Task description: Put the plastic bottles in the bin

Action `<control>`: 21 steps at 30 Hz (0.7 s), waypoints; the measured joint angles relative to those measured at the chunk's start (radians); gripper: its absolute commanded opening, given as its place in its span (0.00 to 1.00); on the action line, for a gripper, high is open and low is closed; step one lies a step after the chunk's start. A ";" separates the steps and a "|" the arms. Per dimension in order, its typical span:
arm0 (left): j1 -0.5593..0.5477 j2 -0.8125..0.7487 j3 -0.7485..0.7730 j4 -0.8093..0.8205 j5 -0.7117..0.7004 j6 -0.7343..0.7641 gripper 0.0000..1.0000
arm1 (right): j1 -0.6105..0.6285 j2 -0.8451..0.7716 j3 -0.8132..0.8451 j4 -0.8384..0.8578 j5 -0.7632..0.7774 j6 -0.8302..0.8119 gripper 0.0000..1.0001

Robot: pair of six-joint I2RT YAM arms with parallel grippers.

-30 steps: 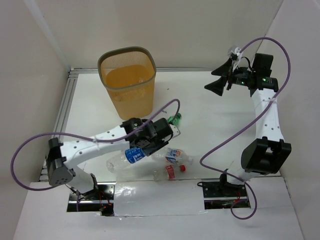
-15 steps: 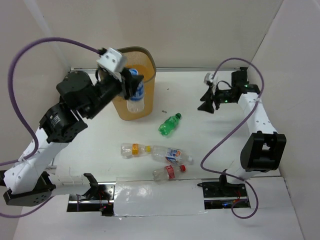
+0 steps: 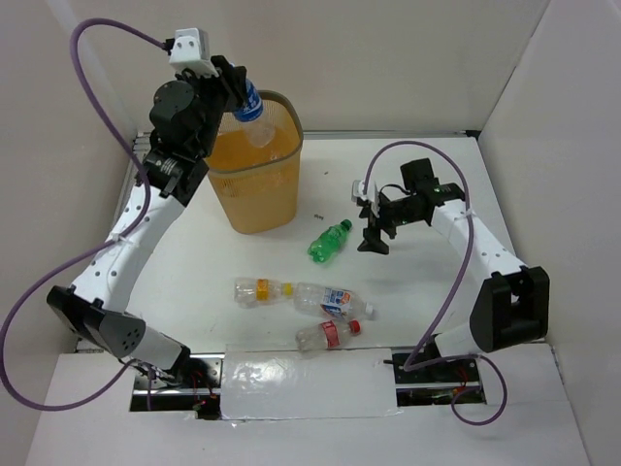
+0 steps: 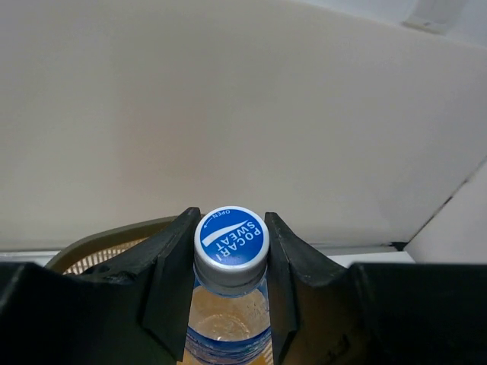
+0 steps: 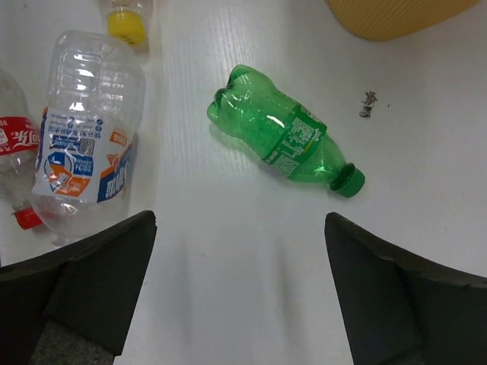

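1. On the desk (image 3: 427, 282), in the top external view, four plastic bottles are lying well apart from the bin (image 3: 260, 199): a green bottle (image 3: 330, 241), a yellow-capped bottle (image 3: 256, 289), a blue-and-orange-labelled bottle (image 3: 332, 301) and a red-labelled bottle (image 3: 328, 335). A fifth, the blue-capped bottle (image 3: 250, 109), is being held by the left fingers (image 3: 231, 82) above the far side of the bin's mouth and is not yet being let go. The right fingers (image 3: 375, 241) are being carried spread and empty just beside the green bottle. What is lying inside the bin cannot be told.

2. In the left wrist view, the blue-capped bottle (image 4: 230, 238) is being gripped at the neck between the left fingers (image 4: 171, 274), with the bin's rim (image 4: 106, 247) showing below.

3. In the right wrist view, the right fingers (image 5: 91, 281) are being held wide apart with nothing between them, above bare desk (image 5: 228, 266). The green bottle (image 5: 285, 137) is lying on its side ahead of them, untouched, and the blue-and-orange-labelled bottle (image 5: 87, 152) lies to its left. By this showing, one bottle is being readied for the drop, and four are being left to collect, the green one probably first.
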 measured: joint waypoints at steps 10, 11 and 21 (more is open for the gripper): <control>0.039 0.048 -0.060 -0.006 -0.077 0.005 1.00 | 0.118 0.070 -0.006 0.097 0.064 -0.183 1.00; 0.039 0.047 -0.062 -0.010 -0.080 0.005 1.00 | 0.126 0.089 -0.006 0.105 0.072 -0.206 1.00; -0.198 -0.224 -0.159 -0.251 -0.143 0.047 1.00 | 0.231 0.283 0.024 0.182 0.180 -0.431 1.00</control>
